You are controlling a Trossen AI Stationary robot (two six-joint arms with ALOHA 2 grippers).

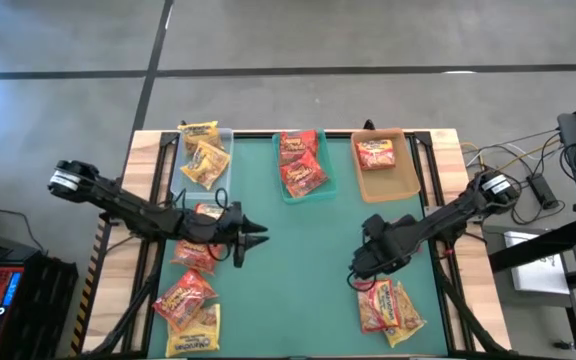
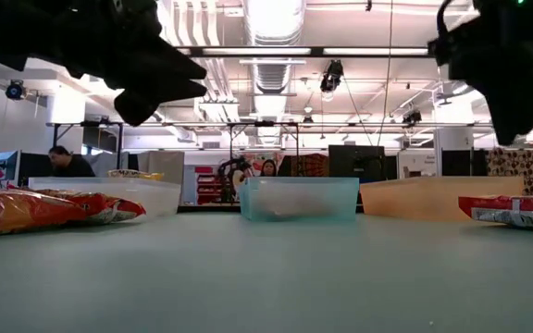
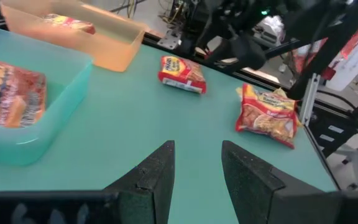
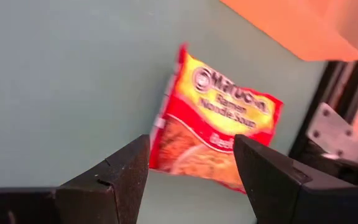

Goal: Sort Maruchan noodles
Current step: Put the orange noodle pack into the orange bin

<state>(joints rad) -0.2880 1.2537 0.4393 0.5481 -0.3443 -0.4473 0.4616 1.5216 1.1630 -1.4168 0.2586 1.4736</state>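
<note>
Several Maruchan noodle packets lie flat on the teal mat. One group [image 1: 188, 292] is near the left front, and two packets [image 1: 389, 305] lie at the right front. My left gripper [image 1: 258, 235] hovers open over the mat's middle left and points toward the table's right; nothing is between its fingers [image 3: 197, 149]. My right gripper [image 1: 357, 270] hangs open, pointing down, just beside and above the right-front packets. One red and yellow packet [image 4: 218, 132] shows below its fingers, untouched. In the low view both grippers are well clear of the mat.
Three trays stand along the far edge: a clear one [image 1: 226, 135] with yellow packets, a teal one [image 1: 276, 165] with red packets, and a tan one [image 1: 408, 178] with one packet. The mat's middle [image 1: 303, 270] is bare. People and shelves show in the room behind.
</note>
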